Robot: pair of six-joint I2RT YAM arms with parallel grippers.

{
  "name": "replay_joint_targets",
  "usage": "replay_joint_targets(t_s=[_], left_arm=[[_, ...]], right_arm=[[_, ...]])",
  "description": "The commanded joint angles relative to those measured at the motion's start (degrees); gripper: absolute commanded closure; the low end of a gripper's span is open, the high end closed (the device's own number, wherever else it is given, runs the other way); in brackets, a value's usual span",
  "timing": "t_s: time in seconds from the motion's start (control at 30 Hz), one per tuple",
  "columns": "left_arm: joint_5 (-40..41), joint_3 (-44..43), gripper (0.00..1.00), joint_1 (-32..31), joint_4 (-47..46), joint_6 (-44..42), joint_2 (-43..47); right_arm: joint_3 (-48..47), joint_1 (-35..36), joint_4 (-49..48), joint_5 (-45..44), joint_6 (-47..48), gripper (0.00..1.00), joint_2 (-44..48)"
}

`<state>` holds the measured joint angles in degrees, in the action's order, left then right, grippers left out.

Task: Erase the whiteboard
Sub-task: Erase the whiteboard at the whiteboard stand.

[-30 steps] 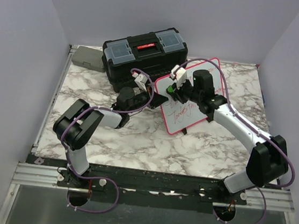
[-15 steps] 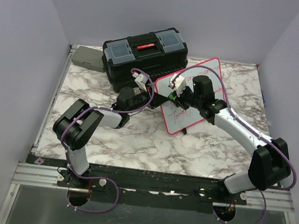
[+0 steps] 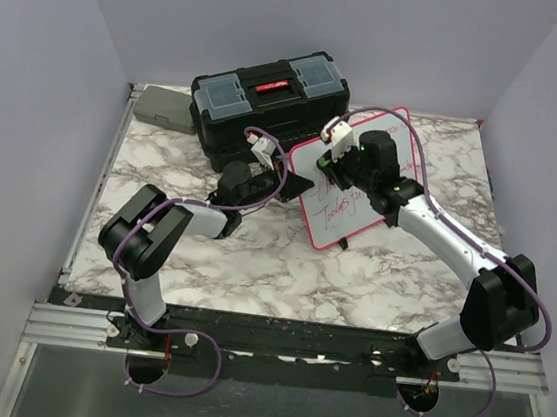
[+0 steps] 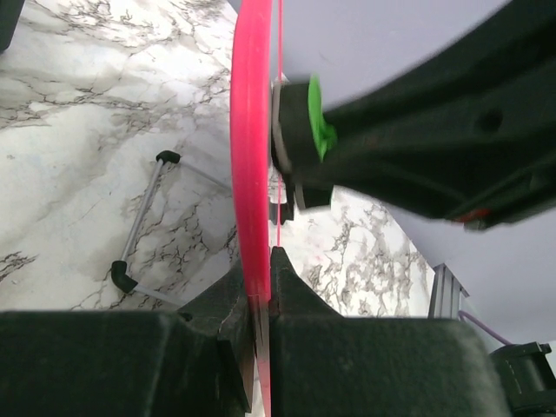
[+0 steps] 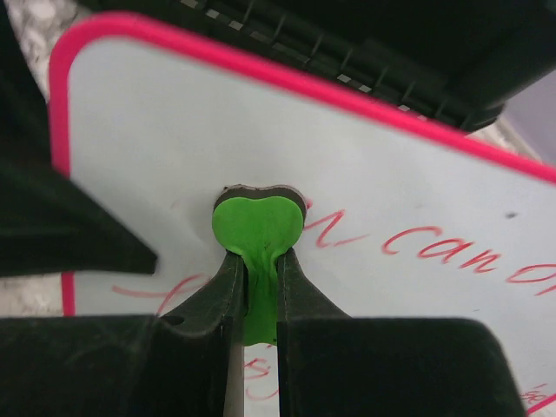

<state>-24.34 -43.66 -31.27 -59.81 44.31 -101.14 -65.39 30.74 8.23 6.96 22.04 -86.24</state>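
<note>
Remote wipe, mid-stroke: I am running the right gripper (image 5: 258,280), clamped on the green eraser (image 5: 258,228), back up the whiteboard (image 3: 335,225). Half a second ago it was sitting lower and nearer the board's left edge. Now it is riding toward the top edge again, close to its spot of a second ago. The right arm (image 3: 446,240) is swinging along, covering writing at the board's upper right, while the red lines lower down are showing more fully.

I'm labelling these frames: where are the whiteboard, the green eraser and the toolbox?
whiteboard (image 5: 174,113), right wrist view, bare white surface.
green eraser (image 5: 257,224), right wrist view, its green back.
toolbox (image 3: 270,89), top external view, lid centre.
</note>
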Motion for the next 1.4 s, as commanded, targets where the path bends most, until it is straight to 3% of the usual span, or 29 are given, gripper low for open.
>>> replay_joint_targets(t_s=[0.0, 0.2, 0.4, 0.53, 0.67, 0.8, 1.07, 1.23, 1.37], left_arm=[[-3.6, -1.4, 1.0, -1.3, -0.3, -1.2, 1.9], [-3.6, -1.7, 1.0, -1.3, -0.3, -1.1, 1.8], [-3.9, -2.6, 1.0, -1.3, -0.2, -1.1, 1.4], [-3.9, -2.8, 1.0, -1.3, -0.1, -1.2, 1.3], [-4.0, -2.6, 1.0, -1.3, 0.0, -1.2, 1.2], [-4.1, -2.3, 1.0, -1.3, 0.3, -1.4, 1.3], [-4.1, -2.3, 1.0, -1.3, 0.4, -1.5, 1.2], [-4.2, -2.6, 1.0, -1.3, 0.5, -1.6, 1.3], [-4.3, -2.8, 1.0, -1.2, 0.5, -1.6, 1.2]], right_arm=[[-4.9, -0.4, -5.1, -6.0, -4.5, 0.99, -2.4], [-2.7, -1.4, -3.8, -5.2, -4.5, 0.99, -3.4], [4.0, -1.4, -0.2, 13.6, 2.4, 0.99, 0.3], [4.0, -1.4, -0.5, 19.1, 1.5, 0.99, 0.0], [2.8, -1.4, -7.4, 17.0, -4.2, 0.99, -0.6], [0.2, -1.4, -13.7, 8.8, -10.1, 0.99, -1.9], [2.0, -1.7, -17.0, -4.2, -10.1, 0.99, -2.4], [4.4, -2.3, -13.7, -4.9, -8.0, 0.99, -2.3], [7.1, -2.4, -9.5, 7.3, -3.2, 0.99, 0.1]])
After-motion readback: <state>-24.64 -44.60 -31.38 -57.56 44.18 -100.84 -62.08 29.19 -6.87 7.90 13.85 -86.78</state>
